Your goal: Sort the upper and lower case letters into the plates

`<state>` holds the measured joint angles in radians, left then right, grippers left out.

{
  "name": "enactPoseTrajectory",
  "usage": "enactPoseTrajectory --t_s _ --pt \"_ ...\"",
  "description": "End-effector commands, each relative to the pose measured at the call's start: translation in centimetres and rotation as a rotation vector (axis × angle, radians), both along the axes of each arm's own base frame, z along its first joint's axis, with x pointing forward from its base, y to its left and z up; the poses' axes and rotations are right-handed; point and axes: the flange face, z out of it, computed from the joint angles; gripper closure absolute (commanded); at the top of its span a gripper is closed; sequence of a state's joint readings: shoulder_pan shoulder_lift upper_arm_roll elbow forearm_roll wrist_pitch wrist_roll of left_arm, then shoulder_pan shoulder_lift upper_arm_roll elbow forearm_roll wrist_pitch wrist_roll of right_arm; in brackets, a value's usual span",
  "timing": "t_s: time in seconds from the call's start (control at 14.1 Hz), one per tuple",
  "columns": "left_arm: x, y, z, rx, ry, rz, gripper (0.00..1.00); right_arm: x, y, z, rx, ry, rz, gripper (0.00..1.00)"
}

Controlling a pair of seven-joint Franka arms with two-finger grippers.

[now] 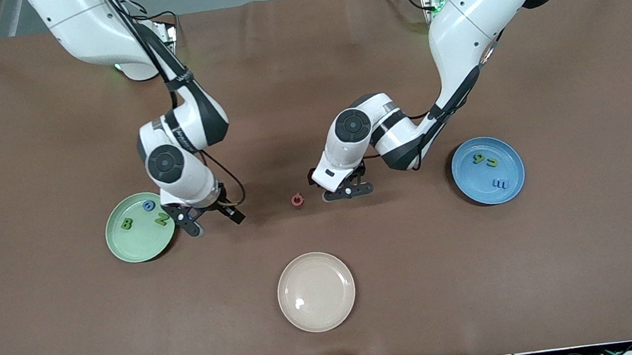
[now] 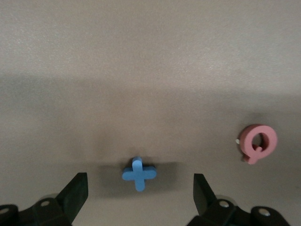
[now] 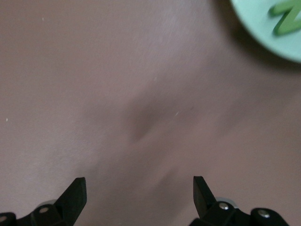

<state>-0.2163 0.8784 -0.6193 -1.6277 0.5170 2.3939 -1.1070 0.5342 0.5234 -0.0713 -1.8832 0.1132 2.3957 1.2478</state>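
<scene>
Step in hand, by judgement: picking up the blue letter (image 2: 138, 173), a small cross shape, perhaps a lower case "t".

Left gripper (image 2: 139, 184) low over the table (image 1: 308, 112), fingers wide open around the blue letter, not touching it, holding nothing. To do it well: go straight down with the letter kept in the middle between the fingers. Close only when the tips are at the table, because the piece is flat and thin. Take care of the pink letter (image 2: 257, 142), near but apart, not to push it. Then carry probably to the blue plate (image 1: 518, 177), at the left arm's end of the table, with three letters already in it.

Right gripper (image 1: 209, 217) just beside the green plate (image 1: 120, 250), over bare table, fingers also wide open and empty; moving.

Only in the left wrist view: the blue letter itself, hidden under the gripper in the front view. Only in the front view: both plates together, and the cream plate (image 1: 319, 316), nearer the camera, with nothing in it. In the right wrist view: only an edge of the green plate with the Z (image 3: 288, 19).
</scene>
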Motion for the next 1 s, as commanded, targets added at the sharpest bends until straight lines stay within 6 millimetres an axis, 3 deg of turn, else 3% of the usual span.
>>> enactPoseTrajectory --t_s 0.0,0.14,0.5,0.92 --pt "0.0 -0.7 -0.5 0.01 0.001 0.012 0.19 0.9 4.0 -1.7 -0.006 -0.005 -0.099 0.0" --pt "0.0 -0.7 -0.5 0.012 0.003 0.012 0.31 1.3 7.1 -2.0 0.003 -0.024 -0.155 0.0" --pt "-0.1 -0.7 -0.6 0.011 0.004 0.012 0.51 1.1 10.6 -3.6 0.009 -0.032 -0.244 0.05" --pt "0.1 -0.6 -0.7 0.014 0.003 0.014 0.55 -1.0 13.3 -4.4 0.005 -0.025 -0.253 0.19"
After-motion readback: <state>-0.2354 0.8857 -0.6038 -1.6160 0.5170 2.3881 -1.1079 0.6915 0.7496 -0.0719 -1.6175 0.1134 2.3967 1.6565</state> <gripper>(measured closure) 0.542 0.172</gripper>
